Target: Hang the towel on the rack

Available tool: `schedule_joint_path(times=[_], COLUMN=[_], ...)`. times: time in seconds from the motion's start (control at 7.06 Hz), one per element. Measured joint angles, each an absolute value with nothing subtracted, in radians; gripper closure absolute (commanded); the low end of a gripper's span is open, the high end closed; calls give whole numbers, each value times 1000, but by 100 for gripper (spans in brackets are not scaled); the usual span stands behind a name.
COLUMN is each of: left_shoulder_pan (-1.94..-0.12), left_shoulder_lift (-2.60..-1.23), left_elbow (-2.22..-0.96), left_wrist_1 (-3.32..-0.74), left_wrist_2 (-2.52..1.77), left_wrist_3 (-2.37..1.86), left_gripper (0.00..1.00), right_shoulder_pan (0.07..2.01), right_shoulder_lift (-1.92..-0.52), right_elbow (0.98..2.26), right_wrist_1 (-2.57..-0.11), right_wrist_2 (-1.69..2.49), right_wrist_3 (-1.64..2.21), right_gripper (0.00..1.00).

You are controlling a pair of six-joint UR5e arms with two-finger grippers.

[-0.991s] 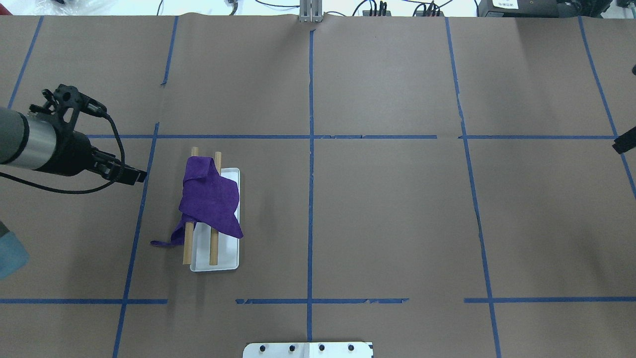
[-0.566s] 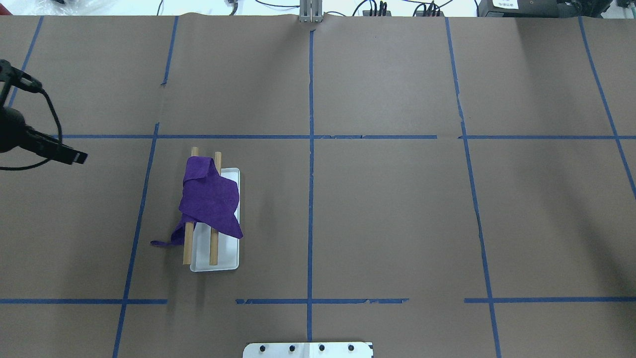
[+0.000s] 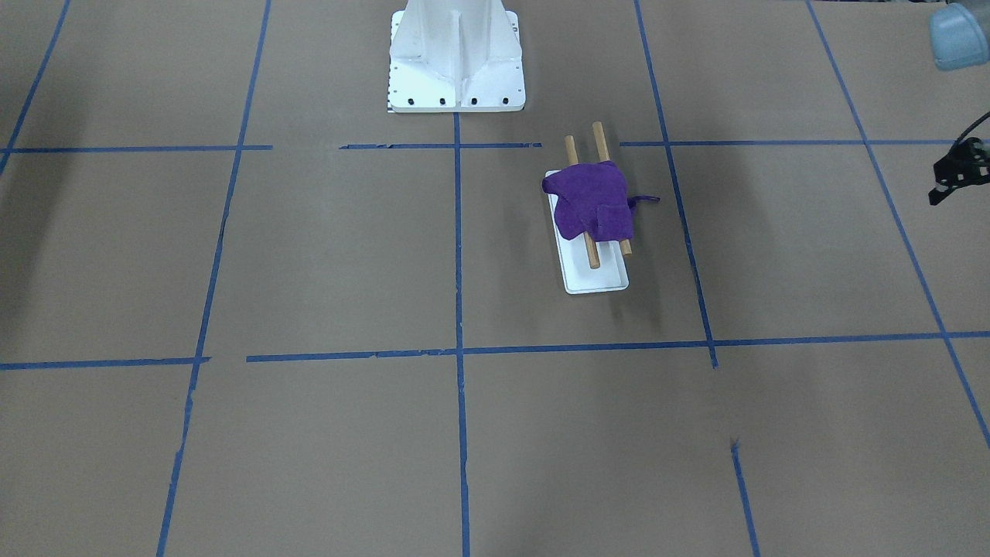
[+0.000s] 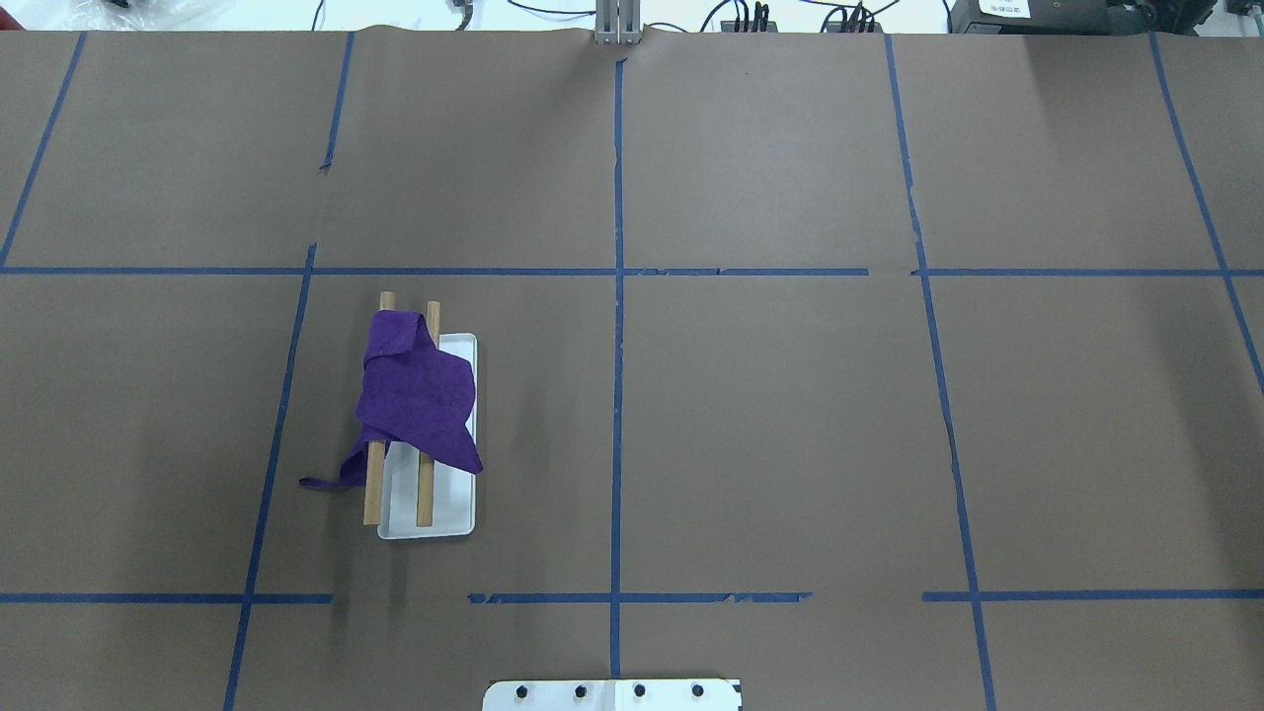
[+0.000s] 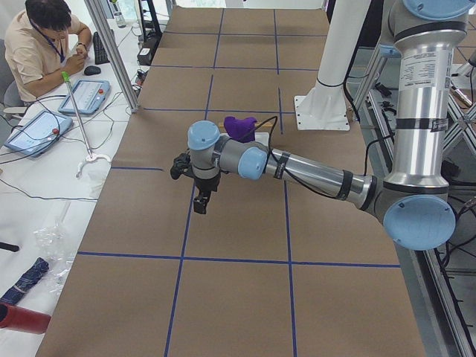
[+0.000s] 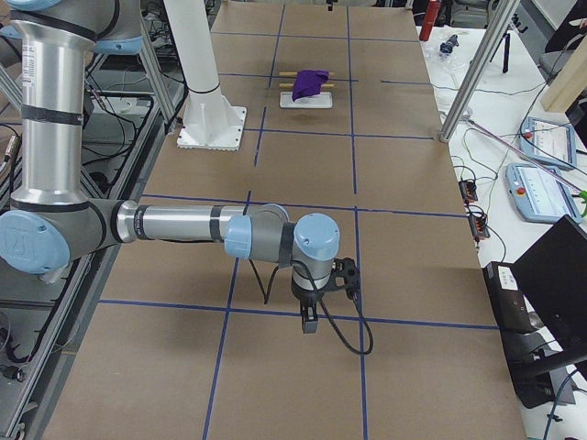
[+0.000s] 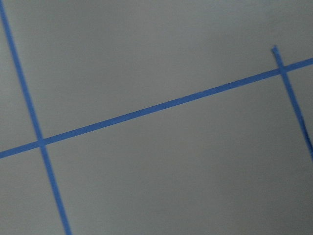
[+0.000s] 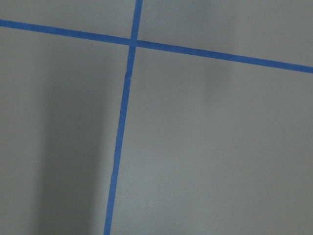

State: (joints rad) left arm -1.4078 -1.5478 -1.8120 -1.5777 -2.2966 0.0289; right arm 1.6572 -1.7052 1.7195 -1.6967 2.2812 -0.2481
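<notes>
My left gripper (image 5: pixel 201 205) is hanging over the brown table (image 4: pixel 790 415), well apart from the rack (image 4: pixel 426 499). My right gripper (image 6: pixel 309 324) is hovering over the table's other end. I am not able to tell whether either one's fingers are spread or pressed together. The purple towel (image 4: pixel 415 395) is lying bunched across both wooden bars of the rack, with one corner trailing down to the table on my left side and the bars' near ends showing bare.

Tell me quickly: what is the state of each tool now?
Left tool: cannot be told.
Right tool: cannot be told.
The towel lies on the rack, away from both.
</notes>
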Motion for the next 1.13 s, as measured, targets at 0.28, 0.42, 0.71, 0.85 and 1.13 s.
schedule_joint_path(times=[0.28,0.42,0.71,0.85,1.13], left_shoulder_pan=[-1496,-1520,-1563,-1574,-1581], left_shoulder_lift=[-1519,-1501,-1468,-1462,-1461], left_elbow=[-1731,-1716,-1725,-1732,-1748], left_wrist_1=[-1544,-1537,-1533,-1533,-1539], left_wrist_2=[-2298,-2298,-2309,-2326,-2337], left_wrist_3=[130,138,144,145,146], left_gripper=[0,0,0,0,0], right_shoulder_pan=[1688,1690,1678,1673,1669], right_shoulder_lift=[-1719,-1717,-1710,-1706,-1705], right_elbow=[1711,1714,1721,1723,1724], right_wrist_1=[-1696,-1694,-1692,-1691,-1691], right_wrist_2=[2288,2290,2289,2288,2289], right_wrist_3=[-250,-226,-174,-166,-163], right_gripper=[0,0,0,0,0])
